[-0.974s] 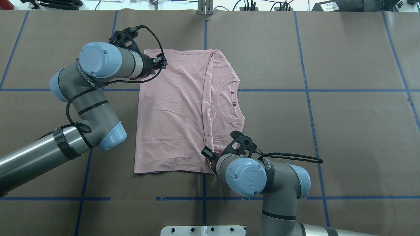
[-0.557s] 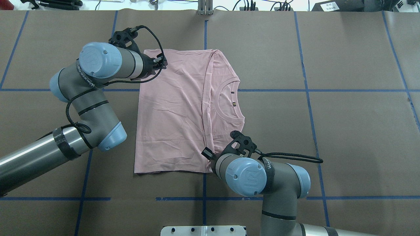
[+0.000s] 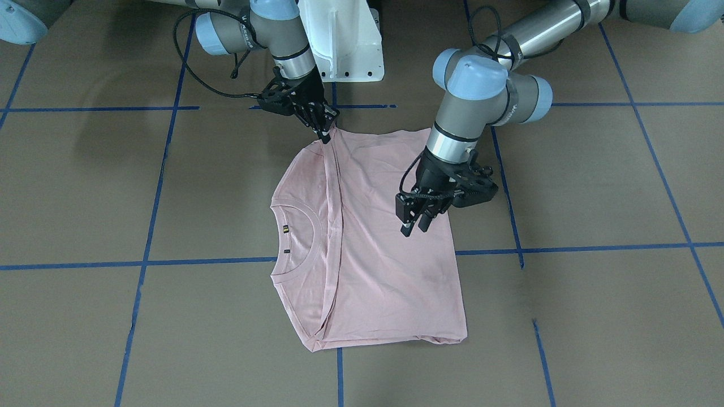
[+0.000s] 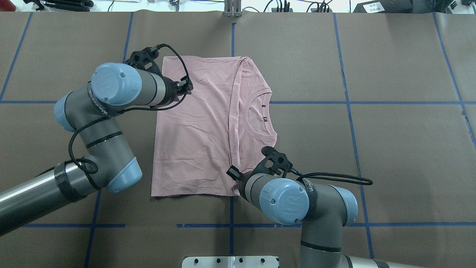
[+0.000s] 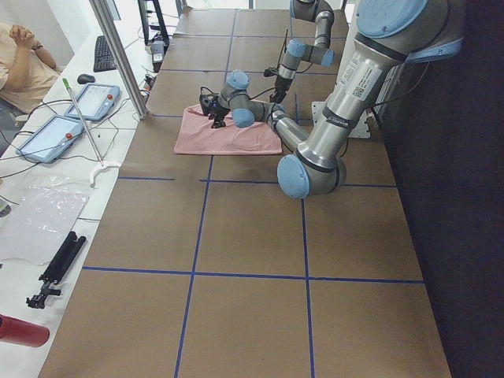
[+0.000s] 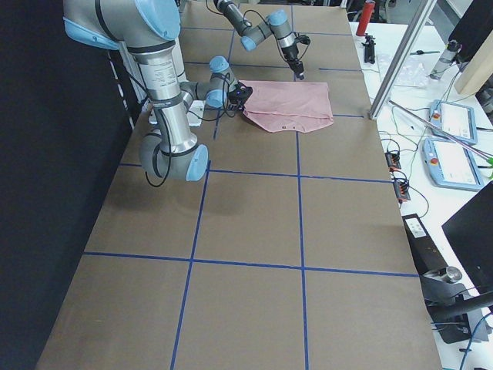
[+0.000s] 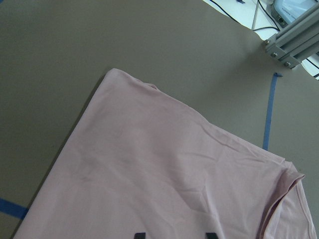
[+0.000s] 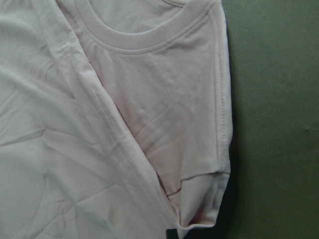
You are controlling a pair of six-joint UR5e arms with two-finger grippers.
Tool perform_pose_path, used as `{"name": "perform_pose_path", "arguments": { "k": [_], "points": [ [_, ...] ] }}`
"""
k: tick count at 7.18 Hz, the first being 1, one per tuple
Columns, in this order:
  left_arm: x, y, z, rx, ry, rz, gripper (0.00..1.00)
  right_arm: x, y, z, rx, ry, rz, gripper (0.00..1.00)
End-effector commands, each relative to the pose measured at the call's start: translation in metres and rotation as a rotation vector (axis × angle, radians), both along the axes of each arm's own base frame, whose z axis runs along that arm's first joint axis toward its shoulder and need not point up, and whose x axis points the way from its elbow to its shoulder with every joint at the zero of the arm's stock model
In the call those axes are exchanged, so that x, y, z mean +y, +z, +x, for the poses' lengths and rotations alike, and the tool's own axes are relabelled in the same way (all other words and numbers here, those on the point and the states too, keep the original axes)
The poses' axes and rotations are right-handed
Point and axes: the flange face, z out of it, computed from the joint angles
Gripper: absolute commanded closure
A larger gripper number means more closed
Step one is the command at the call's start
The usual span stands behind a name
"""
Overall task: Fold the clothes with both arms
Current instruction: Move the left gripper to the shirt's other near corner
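Note:
The pale pink T-shirt [image 4: 197, 126] lies flat on the brown table, its sides folded in and its collar [image 4: 260, 115] toward the right. My left gripper [image 3: 416, 225] hovers over the shirt's plain back half, fingers apart and empty. The left wrist view shows both fingertips [image 7: 140, 234] above the cloth [image 7: 174, 164]. My right gripper [image 3: 327, 134] points down at the shirt's corner nearest the robot, fingers together on the folded sleeve edge [image 8: 199, 214]. In the overhead view its tips are hidden under the wrist.
The white pedestal base [image 3: 345, 45] stands just in front of the shirt. Blue tape lines [image 4: 346, 102] grid the table cover. A metal post [image 4: 232, 9] is at the far edge. A side bench with tablets [image 5: 94, 102] and a seated person [image 5: 20, 63] runs beyond it.
My left gripper has drawn back from the shirt's far left corner toward the robot and now hangs over the cloth. The right arm has shifted only slightly.

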Motion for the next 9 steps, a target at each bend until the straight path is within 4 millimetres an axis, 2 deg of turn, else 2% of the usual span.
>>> {"name": "perform_pose_path", "arguments": {
  "k": [1, 2, 3, 4, 5, 6, 7, 8, 9],
  "points": [
    [0.093, -0.029, -0.016, -0.004, 0.13, -0.127, 0.5, 0.005, -0.002, 0.001, -0.008, -0.008, 0.003, 1.0],
    [0.122, -0.018, -0.021, 0.011, 0.139, -0.168, 0.5, 0.005, 0.0, 0.001, -0.007, -0.01, 0.003, 1.0],
    [0.136, 0.006, -0.016, -0.025, 0.146, -0.195, 0.44, 0.004, -0.001, 0.001, -0.01, -0.008, 0.004, 1.0],
    [0.143, 0.02, -0.008, -0.035, 0.089, -0.254, 0.0, 0.004, -0.001, 0.001, -0.011, -0.006, 0.003, 1.0],
    [0.148, 0.022, -0.004, -0.004, 0.027, -0.344, 0.0, 0.004, -0.002, 0.001, -0.012, -0.006, 0.004, 1.0],
    [0.171, 0.025, 0.009, -0.022, 0.077, -0.329, 0.0, 0.004, -0.004, 0.003, -0.018, -0.006, 0.005, 1.0],
    [0.183, 0.033, 0.021, -0.06, 0.116, -0.29, 0.0, 0.003, -0.004, 0.003, -0.018, -0.003, 0.005, 1.0],
    [0.187, 0.063, 0.015, -0.114, 0.11, -0.274, 0.0, 0.003, -0.004, 0.004, -0.018, -0.003, 0.005, 1.0],
    [0.196, 0.076, 0.014, -0.136, 0.122, -0.28, 0.0, 0.003, -0.004, 0.004, -0.018, -0.003, 0.005, 1.0]
  ]
}}
